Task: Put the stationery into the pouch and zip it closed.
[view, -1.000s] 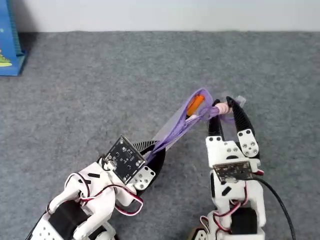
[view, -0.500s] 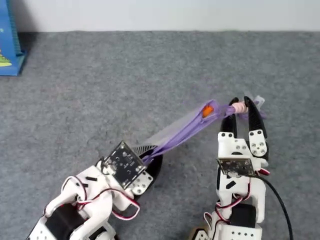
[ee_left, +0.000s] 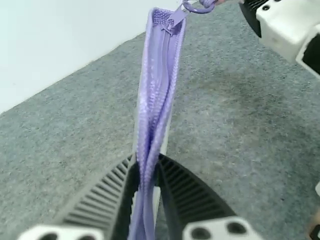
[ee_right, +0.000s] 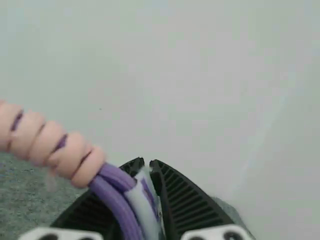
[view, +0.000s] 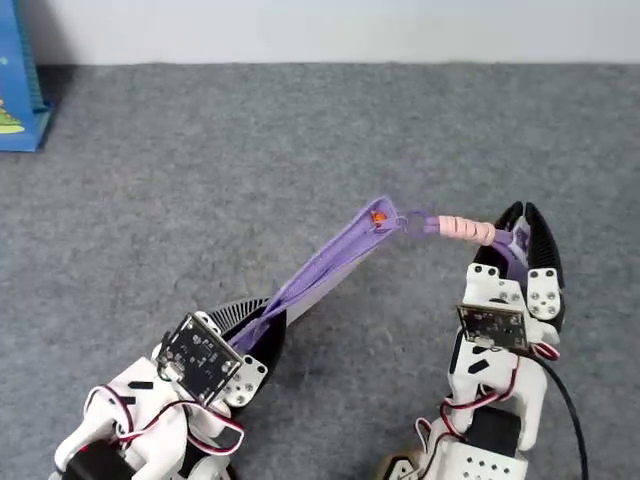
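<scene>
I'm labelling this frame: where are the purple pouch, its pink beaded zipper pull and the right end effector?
pouch (view: 320, 269): high view, middle of zipped edge.
zipper pull (view: 466, 229): high view, middle pink bead.
right end effector (view: 522, 212): high view, between its fingertips.

The near end of the pouch (view: 320, 268) is buried in the left gripper (view: 255, 318), and cloth covers its contents save an orange speck (view: 378, 217) by the zip's end, too small to name. The pink beaded cord (view: 463, 229) ends out of sight inside the right gripper (view: 526, 212), its far part cut off by the right wrist view's edge. A blue box (view: 18, 85) is cut by the high view's left edge.
</scene>
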Motion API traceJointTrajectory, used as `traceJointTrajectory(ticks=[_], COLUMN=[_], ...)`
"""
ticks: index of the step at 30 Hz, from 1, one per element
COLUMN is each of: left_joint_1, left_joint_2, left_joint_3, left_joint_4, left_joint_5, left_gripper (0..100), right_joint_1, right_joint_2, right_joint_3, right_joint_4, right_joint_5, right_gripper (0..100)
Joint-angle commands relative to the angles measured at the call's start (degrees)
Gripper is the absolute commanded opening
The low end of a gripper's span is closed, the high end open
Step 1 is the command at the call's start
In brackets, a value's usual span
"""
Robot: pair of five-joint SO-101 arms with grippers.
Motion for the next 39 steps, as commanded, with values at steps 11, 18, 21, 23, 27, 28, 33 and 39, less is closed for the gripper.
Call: traceJointTrajectory(ticks=[11, 18, 21, 23, 27, 28, 33, 39], left_joint_1=[-1.5, -1.5, -1.5, -1.6, -1.6, -1.6, -1.6, -1.3], left_joint_2=[-0.9, -0.9, -0.9, -0.9, -0.5, -0.5, -0.8, -0.9], left_joint_3=[-0.7, -0.7, -0.7, -0.7, -0.6, -0.6, -0.6, -0.6], left_joint_4=[0.0, -0.1, -0.3, -1.3, -2.7, -2.7, -2.4, -2.6], left_joint_5=[-0.3, 0.9, 5.6, 6.4, 6.3, 6.3, 6.2, 1.8], left_gripper=[1, 12, 21, 23, 23, 23, 13, 1], right_joint_1=[3.9, 2.4, -0.8, -3.8, -9.7, -11.2, -15.8, -20.2], right_joint_2=[-0.7, -0.7, -0.7, -0.7, -0.7, -0.7, -0.7, -0.7], right_joint_3=[4.5, -0.4, -6.2, -10.0, -16.2, -17.2, -21.4, -25.6], right_joint_4=[0.3, 11.3, 21.4, 26.9, 34.5, 36.1, 42.9, 47.3], right_joint_5=[0.3, -8.5, -12.1, -14.7, -18.5, -19.1, -19.3, -19.3], right_gripper=[1.7, 24.8, 24.6, 23.2, 22.6, 22.6, 22.6, 22.6])
